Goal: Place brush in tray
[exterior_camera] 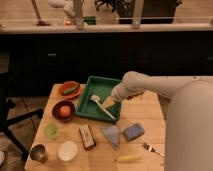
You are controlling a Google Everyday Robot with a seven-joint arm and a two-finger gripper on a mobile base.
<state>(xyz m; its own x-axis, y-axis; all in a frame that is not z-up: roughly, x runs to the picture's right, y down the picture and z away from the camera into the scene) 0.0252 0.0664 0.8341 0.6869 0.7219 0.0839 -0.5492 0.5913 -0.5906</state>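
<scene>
The green tray point(98, 88) sits at the back middle of the wooden table. The brush point(101, 106) lies slanted in the tray, its white bristle head to the upper left and its handle running down right toward the tray's front rim. My gripper point(108, 103) hangs over the tray's right half, right at the brush's middle. The white arm reaches in from the right.
An orange plate point(68, 90) and a dark bowl point(64, 110) with an orange thing stand left of the tray. In front lie a dark block point(88, 136), grey cloth point(112, 135), blue sponge point(133, 131), fork point(152, 149), banana point(128, 158), green cup point(51, 131), white bowl point(67, 150) and metal cup point(38, 153).
</scene>
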